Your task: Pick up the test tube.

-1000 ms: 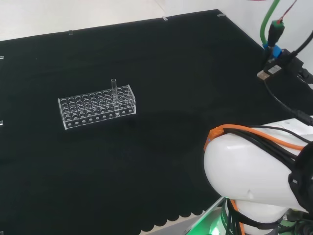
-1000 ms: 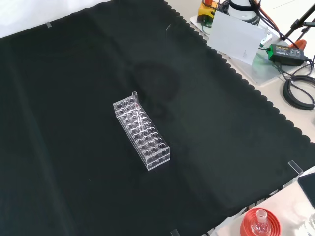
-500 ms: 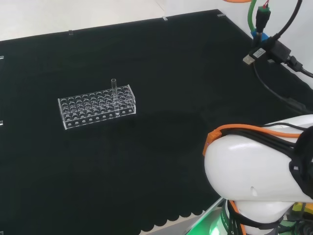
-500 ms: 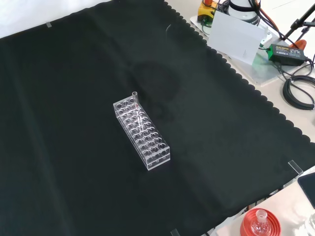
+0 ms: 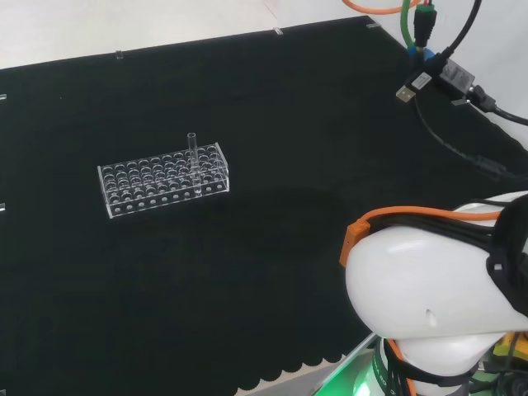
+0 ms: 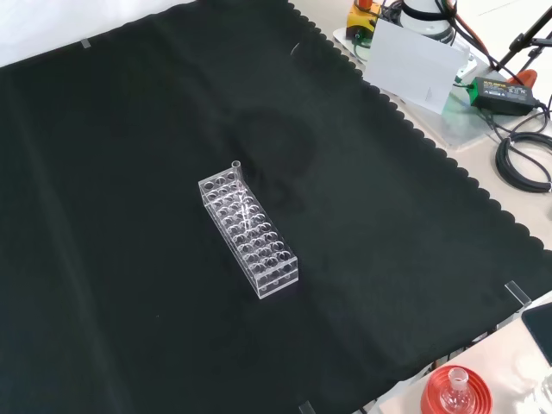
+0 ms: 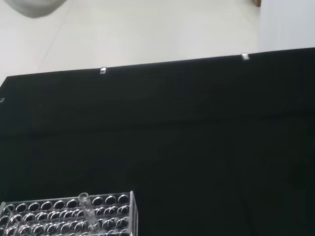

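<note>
The test tube [image 5: 191, 148] stands up straight in a clear rack [image 5: 163, 180], in a hole near the rack's right end in the head view. The rack sits on the black cloth [image 5: 272, 107]. The big white arm [image 5: 429, 305] is low at the right of the head view, well apart from the rack. I cannot tell if the hand [image 7: 34, 6] is open or closed.

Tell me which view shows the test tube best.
The head view: the test tube stands clear above the rack. The front view shows just its top at the rack's far end; the wrist view shows it at the picture's edge.
</note>
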